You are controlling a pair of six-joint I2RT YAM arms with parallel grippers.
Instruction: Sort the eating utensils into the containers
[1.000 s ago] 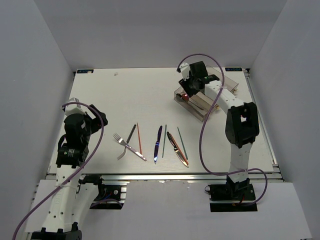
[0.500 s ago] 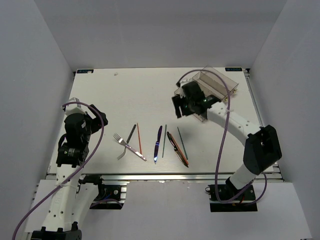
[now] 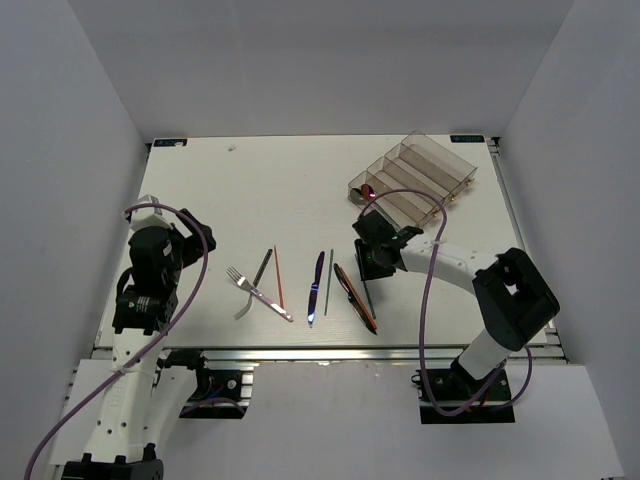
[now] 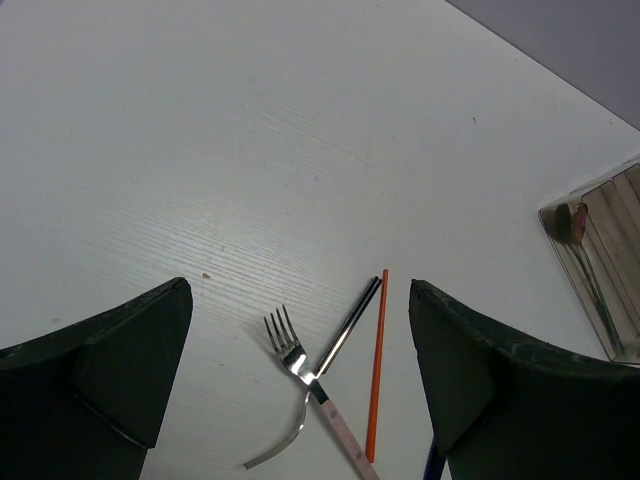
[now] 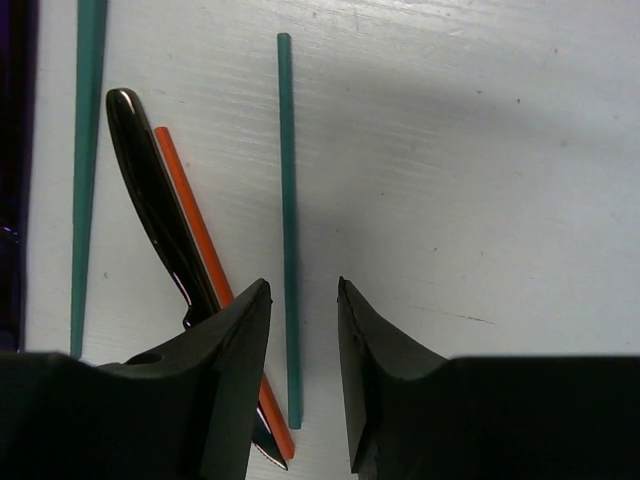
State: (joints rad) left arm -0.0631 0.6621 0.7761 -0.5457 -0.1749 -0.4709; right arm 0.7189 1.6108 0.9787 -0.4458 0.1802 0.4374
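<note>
**A:** What changed on your last move?

**B:** You took the right arm off the organiser tray point(image 3: 432, 158) at the far right of the table point(image 3: 230, 190) and swung it down to the utensil row near the front edge. A second earlier it sat over the tray's near end. Your left arm didn't move.

**A:** Tray contents?

**B:** Two spoons, one red and one dark, lay in the leftmost compartment. I couldn't make out anything in the other four.

**A:** So one drop done?

**B:** Looked like two. About eight pieces were left on the table, so you were early in the sort.

**A:** Hands?

**B:** The left gripper point(image 4: 300, 290) was wide and empty, hanging above the fork point(image 4: 295, 360), dark chopstick point(image 4: 350, 320) and orange chopstick point(image 4: 377, 360). The right gripper point(image 5: 303, 285) was narrow and held nothing.

**A:** Target?

**B:** You had lined up on the rightmost green chopstick point(image 5: 287, 200). It lay flat on the table with one end between the fingers point(image 5: 225, 380), and I saw no contact.

**A:** Neighbours?

**B:** A black glossy utensil point(image 5: 150, 200), spoon or knife I couldn't tell, and a copper-orange piece point(image 5: 195, 250) lay just beside it. The second green chopstick point(image 5: 85, 180) was further out and the blue knife point(image 3: 315, 290) beyond that.

**A:** Risk?

**B:** It was tight. That side's finger could have caught the copper-orange piece when closing.
</note>
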